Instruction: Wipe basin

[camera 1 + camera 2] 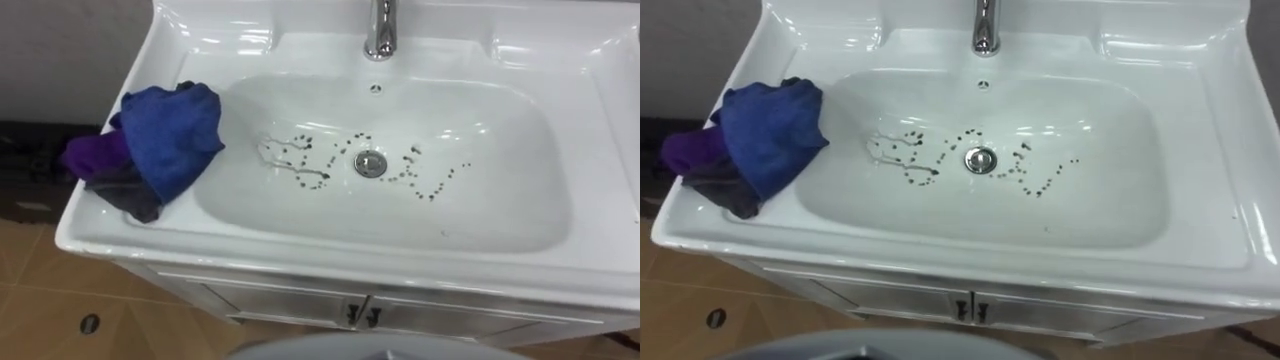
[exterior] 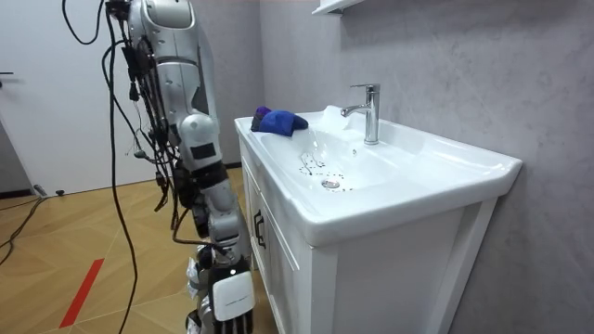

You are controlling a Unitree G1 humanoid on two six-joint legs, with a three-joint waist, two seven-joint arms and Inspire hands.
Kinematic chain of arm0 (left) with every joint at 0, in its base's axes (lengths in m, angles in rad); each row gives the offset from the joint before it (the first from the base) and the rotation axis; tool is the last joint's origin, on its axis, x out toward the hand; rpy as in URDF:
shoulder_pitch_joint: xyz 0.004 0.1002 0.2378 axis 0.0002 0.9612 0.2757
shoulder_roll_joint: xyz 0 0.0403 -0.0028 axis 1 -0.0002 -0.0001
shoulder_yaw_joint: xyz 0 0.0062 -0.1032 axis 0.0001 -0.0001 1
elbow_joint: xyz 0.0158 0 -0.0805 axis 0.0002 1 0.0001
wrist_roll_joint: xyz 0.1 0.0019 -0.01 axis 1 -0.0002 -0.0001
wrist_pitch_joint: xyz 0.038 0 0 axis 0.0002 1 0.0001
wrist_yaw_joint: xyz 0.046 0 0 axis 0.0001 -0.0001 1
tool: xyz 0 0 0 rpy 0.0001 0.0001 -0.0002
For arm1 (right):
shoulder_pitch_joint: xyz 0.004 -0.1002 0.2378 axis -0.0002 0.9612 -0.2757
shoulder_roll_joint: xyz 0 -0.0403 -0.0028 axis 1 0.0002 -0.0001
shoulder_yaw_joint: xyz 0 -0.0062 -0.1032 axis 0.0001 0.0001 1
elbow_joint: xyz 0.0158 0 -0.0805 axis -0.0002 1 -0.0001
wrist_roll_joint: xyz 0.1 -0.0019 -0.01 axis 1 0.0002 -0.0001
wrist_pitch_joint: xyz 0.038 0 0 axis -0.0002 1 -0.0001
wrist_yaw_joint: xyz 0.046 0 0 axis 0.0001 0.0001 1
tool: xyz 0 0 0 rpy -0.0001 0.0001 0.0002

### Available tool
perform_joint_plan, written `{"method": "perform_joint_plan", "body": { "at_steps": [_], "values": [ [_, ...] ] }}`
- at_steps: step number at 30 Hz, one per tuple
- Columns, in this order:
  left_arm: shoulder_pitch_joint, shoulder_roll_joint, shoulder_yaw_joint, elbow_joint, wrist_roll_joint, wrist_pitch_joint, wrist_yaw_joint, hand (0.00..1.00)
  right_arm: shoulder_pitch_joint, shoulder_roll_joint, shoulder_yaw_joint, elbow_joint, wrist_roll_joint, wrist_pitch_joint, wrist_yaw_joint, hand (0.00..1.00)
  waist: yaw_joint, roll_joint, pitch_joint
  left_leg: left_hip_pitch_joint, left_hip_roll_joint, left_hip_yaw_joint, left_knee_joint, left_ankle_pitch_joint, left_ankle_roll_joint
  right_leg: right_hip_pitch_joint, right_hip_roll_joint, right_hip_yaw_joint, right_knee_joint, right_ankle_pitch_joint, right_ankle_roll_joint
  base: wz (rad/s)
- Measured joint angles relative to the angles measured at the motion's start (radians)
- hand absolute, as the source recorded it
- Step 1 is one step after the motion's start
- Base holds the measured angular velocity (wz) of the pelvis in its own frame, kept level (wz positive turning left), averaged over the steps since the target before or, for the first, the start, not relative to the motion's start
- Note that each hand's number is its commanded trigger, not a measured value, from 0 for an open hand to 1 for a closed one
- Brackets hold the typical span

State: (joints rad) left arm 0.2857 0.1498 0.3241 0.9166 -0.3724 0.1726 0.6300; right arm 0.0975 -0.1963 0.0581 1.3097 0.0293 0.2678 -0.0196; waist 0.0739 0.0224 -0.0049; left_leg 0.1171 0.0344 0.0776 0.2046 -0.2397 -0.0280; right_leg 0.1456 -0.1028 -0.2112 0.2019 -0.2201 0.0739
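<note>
1. The basin (image 1: 500, 200) is sitting hard, glossy and probably slippery, with dark specks (image 1: 300, 172) lying scattered around its drain (image 1: 370, 163).
2. The bunched blue and purple cloth (image 1: 165, 140) is resting on the left rim, drooping toward the bowl. Looking soft and light, it is probably best gathered at its raised top.
3. The right hand (image 2: 230, 301) is hanging low beside the cabinet (image 2: 278, 250), well apart from the cloth; it is fully open.

The basin (image 1: 480, 200) bowl lies open; faucet (image 1: 380, 30) stands behind, cloths (image 1: 165, 140) crowd its left rim.
</note>
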Motion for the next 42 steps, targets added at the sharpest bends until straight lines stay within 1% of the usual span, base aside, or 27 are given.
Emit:
{"method": "perform_joint_plan", "body": {
  "at_steps": [1, 3, 6, 10, 12, 14, 16, 18, 19, 21, 23, 25, 27, 29, 30, 31, 32, 33, 34, 35, 36, 37, 38, 39, 40, 41, 42],
  "values": [
    [-0.006, 0.0, 0.031, -0.029, -0.007, -0.004, 0.034, 0.0, 0.003, -0.002, 0.0, 0.0, 0.005, -0.007, -0.007, 0.0, 0.017, 0.006, -0.0002, 0.0, 0.0, -0.004, 0.0, 0.0, 0.0, 0.001, 0.0, -0.002, -0.001, 0.0, 0.0, 0.13],
    [-0.005, 0.004, 0.086, -0.106, -0.012, -0.007, 0.089, 0.0, 0.003, -0.008, -0.006, -0.006, 0.011, -0.011, -0.019, 0.0, 0.026, 0.01, 0.0001, -0.004, -0.001, -0.014, 0.0, 0.002, -0.001, 0.003, -0.001, -0.016, 0.0, 0.0, 0.0, 0.13],
    [-0.009, 0.028, 0.121, -0.19, -0.019, -0.057, 0.189, 0.0, 0.004, -0.023, -0.032, -0.039, 0.012, -0.037, -0.046, 0.0, 0.043, 0.025, 0.0001, -0.008, -0.002, -0.026, 0.001, 0.002, -0.001, 0.003, -0.002, -0.035, -0.001, 0.0, 0.0, 0.07],
    [-0.011, 0.051, 0.164, -0.319, -0.018, -0.092, 0.295, 0.0, 0.019, -0.036, -0.04, -0.091, 0.013, -0.072, -0.058, 0.0, 0.054, 0.05, -0.0116, -0.018, -0.005, -0.033, 0.001, 0.004, -0.001, -0.002, -0.003, -0.04, -0.004, 0.0, 0.0, 0.05],
    [-0.014, 0.069, 0.193, -0.375, -0.014, -0.117, 0.32, 0.0, 0.029, -0.041, -0.046, -0.091, 0.004, -0.081, -0.058, 0.0, 0.066, 0.051, -0.011, -0.018, -0.005, -0.036, 0.0, 0.006, -0.001, -0.002, -0.003, -0.041, -0.007, 0.0, 0.0, 0.02],
    [-0.015, 0.1, 0.24, -0.437, -0.019, -0.134, 0.358, 0.0, 0.042, -0.041, -0.068, -0.095, 0.001, -0.105, -0.059, 0.0, 0.066, 0.064, -0.0125, -0.019, -0.006, -0.04, -0.001, 0.006, -0.001, 0.0, -0.003, -0.041, -0.016, 0.0, 0.0, 0.0],
    [-0.017, 0.124, 0.26, -0.475, -0.018, -0.146, 0.375, 0.0, 0.045, -0.043, -0.074, -0.096, 0.005, -0.105, -0.064, 0.0, 0.068, 0.072, -0.0126, -0.017, -0.008, -0.041, -0.002, 0.006, -0.001, 0.001, -0.005, -0.041, -0.016, 0.0, 0.0, 0.0],
    [-0.035, 0.15, 0.287, -0.508, -0.016, -0.15, 0.388, 0.0, 0.051, -0.046, -0.081, -0.106, 0.013, -0.11, -0.062, 0.0, 0.072, 0.08, -0.0128, -0.017, -0.009, -0.039, -0.004, 0.007, 0.0, -0.001, -0.005, -0.036, -0.016, 0.0, 0.0, 0.0],
    [-0.063, 0.173, 0.319, -0.525, -0.013, -0.151, 0.393, 0.0, 0.053, -0.048, -0.081, -0.106, 0.016, -0.116, -0.059, 0.0, 0.074, 0.085, -0.0123, -0.017, -0.009, -0.039, -0.004, 0.007, 0.0, 0.0, -0.005, -0.036, -0.016, 0.0, 0.0, 0.0],
    [-0.106, 0.228, 0.347, -0.573, -0.012, -0.17, 0.408, 0.0, 0.051, -0.054, -0.081, -0.101, 0.013, -0.134, -0.051, 0.0, 0.074, 0.091, -0.0092, -0.017, -0.01, -0.045, -0.001, 0.007, 0.0, 0.003, -0.006, -0.037, -0.016, 0.0, 0.0, 0.0],
    [-0.116, 0.264, 0.341, -0.629, -0.007, -0.199, 0.408, 0.0, 0.053, -0.058, -0.08, -0.095, 0.008, -0.159, -0.049, 0.0, 0.072, 0.099, -0.0047, -0.011, -0.011, -0.047, 0.0, 0.007, 0.0, 0.01, -0.006, -0.036, -0.018, 0.0, 0.0, 0.02],
    [-0.119, 0.282, 0.342, -0.711, 0.015, -0.222, 0.41, 0.0, 0.057, -0.061, -0.08, -0.095, 0.008, -0.179, -0.05, 0.0, 0.07, 0.102, 0.0009, -0.011, -0.011, -0.048, 0.001, 0.007, 0.0, 0.011, -0.006, -0.036, -0.017, 0.0, 0.0, 0.0],
    [-0.119, 0.281, 0.34, -0.823, 0.058, -0.25, 0.415, 0.0, 0.059, -0.062, -0.08, -0.093, 0.013, -0.191, -0.05, 0.0, 0.069, 0.099, 0.0061, -0.015, -0.011, -0.048, 0.002, 0.007, 0.001, 0.009, -0.006, -0.039, -0.017, 0.0, 0.0, 0.03],
    [-0.121, 0.282, 0.305, -0.983, 0.023, -0.283, 0.419, 0.0, 0.045, -0.064, -0.079, -0.089, 0.026, -0.192, -0.043, 0.0, 0.057, 0.098, 0.0088, -0.032, -0.013, -0.053, 0.013, 0.007, 0.001, -0.001, -0.007, -0.04, -0.018, 0.0, 0.0, 0.06],
    [-0.123, 0.282, 0.296, -1.01, 0.027, -0.289, 0.411, 0.0, 0.04, -0.065, -0.079, -0.089, 0.024, -0.193, -0.041, 0.0, 0.058, 0.097, 0.0101, -0.035, -0.013, -0.052, 0.015, 0.007, 0.001, -0.003, -0.006, -0.039, -0.018, 0.0, 0.0, 0.0],
    [-0.13, 0.281, 0.286, -1.066, 0.005, -0.296, 0.398, 0.0, 0.036, -0.065, -0.076, -0.086, 0.029, -0.2, -0.042, 0.0, 0.051, 0.099, 0.0156, -0.036, -0.012, -0.053, 0.018, 0.007, 0.001, -0.003, -0.006, -0.037, -0.018, 0.0, 0.0, 0.0],
    [-0.148, 0.281, 0.279, -1.141, -0.107, -0.312, 0.389, 0.0, 0.035, -0.065, -0.061, -0.076, 0.054, -0.209, -0.043, 0.0, 0.049, 0.098, 0.0163, -0.037, -0.012, -0.052, 0.018, 0.007, 0.001, -0.004, -0.005, -0.033, -0.018, 0.0, 0.0, 0.0],
    [-0.162, 0.279, 0.273, -1.173, -0.17, -0.33, 0.372, 0.0, 0.03, -0.066, -0.066, -0.067, 0.04, -0.213, -0.042, 0.0, 0.041, 0.098, 0.0162, -0.034, -0.012, -0.05, 0.016, 0.008, 0.001, -0.004, -0.006, -0.032, -0.018, 0.0, 0.0, -0.06],
    [-0.161, 0.27, 0.274, -1.169, -0.119, -0.332, 0.359, 0.0, 0.033, -0.064, -0.077, -0.066, 0.013, -0.217, -0.042, 0.0, 0.038, 0.098, 0.0163, -0.031, -0.012, -0.049, 0.015, 0.008, 0.001, -0.003, -0.006, -0.031, -0.018, 0.0, 0.0, -0.1],
    [-0.161, 0.236, 0.268, -1.179, -0.004, -0.334, 0.341, 0.0, 0.033, -0.058, -0.083, -0.065, -0.02, -0.23, -0.041, 0.0, 0.02, 0.095, 0.0165, -0.024, -0.012, -0.051, 0.012, 0.008, 0.001, -0.001, -0.006, -0.026, -0.018, 0.0, 0.0, -0.09],
    [-0.159, 0.219, 0.258, -1.18, 0.058, -0.333, 0.339, 0.0, 0.034, -0.056, -0.085, -0.064, -0.028, -0.232, -0.042, 0.0, 0.014, 0.093, 0.016, -0.022, -0.012, -0.052, 0.01, 0.008, 0.001, 0.002, -0.005, -0.026, -0.017, 0.0, 0.0, -0.06],
    [-0.158, 0.189, 0.235, -1.176, 0.213, -0.325, 0.338, 0.0, 0.029, -0.053, -0.094, -0.063, -0.03, -0.231, -0.041, 0.0, 0.006, 0.088, 0.0151, -0.02, -0.012, -0.051, 0.008, 0.008, 0.001, 0.002, -0.005, -0.027, -0.017, 0.0, 0.0, 0.0],
    [-0.159, 0.171, 0.205, -1.166, 0.436, -0.3, 0.341, 0.0, 0.037, -0.045, -0.115, -0.06, -0.036, -0.232, -0.033, 0.0, -0.015, 0.081, 0.0143, -0.019, -0.012, -0.053, 0.009, 0.007, 0.001, 0.006, -0.005, -0.029, -0.02, 0.0, 0.0, 0.08],
    [-0.162, 0.173, 0.188, -1.155, 0.553, -0.295, 0.342, 0.0, 0.038, -0.04, -0.118, -0.057, -0.035, -0.232, -0.031, 0.0, -0.019, 0.078, 0.0134, -0.02, -0.012, -0.055, 0.009, 0.007, 0.001, 0.009, -0.004, -0.033, -0.021, 0.0, 0.0, 0.1],
    [-0.177, 0.193, 0.166, -1.097, 0.748, -0.303, 0.346, 0.0, 0.043, -0.038, -0.118, -0.048, -0.028, -0.232, -0.025, 0.0, -0.015, 0.071, 0.0102, -0.018, -0.011, -0.055, 0.008, 0.007, 0.001, 0.014, -0.003, -0.035, -0.024, 0.0, 0.0, 0.0],
    [-0.182, 0.228, 0.149, -1.017, 0.872, -0.305, 0.35, 0.0, 0.046, -0.044, -0.111, -0.036, -0.028, -0.234, -0.02, 0.0, -0.016, 0.068, 0.0063, -0.014, -0.011, -0.051, 0.006, 0.007, 0.001, 0.016, -0.001, -0.025, -0.032, 0.0, -0.001, -0.14],
    [-0.181, 0.244, 0.143, -0.972, 0.914, -0.303, 0.346, 0.0, 0.048, -0.048, -0.109, -0.028, -0.029, -0.236, -0.019, 0.0, -0.013, 0.072, 0.0052, -0.008, -0.011, -0.047, 0.005, 0.007, 0.001, 0.016, -0.001, -0.011, -0.032, 0.001, -0.001, -0.36]
  ]
}}
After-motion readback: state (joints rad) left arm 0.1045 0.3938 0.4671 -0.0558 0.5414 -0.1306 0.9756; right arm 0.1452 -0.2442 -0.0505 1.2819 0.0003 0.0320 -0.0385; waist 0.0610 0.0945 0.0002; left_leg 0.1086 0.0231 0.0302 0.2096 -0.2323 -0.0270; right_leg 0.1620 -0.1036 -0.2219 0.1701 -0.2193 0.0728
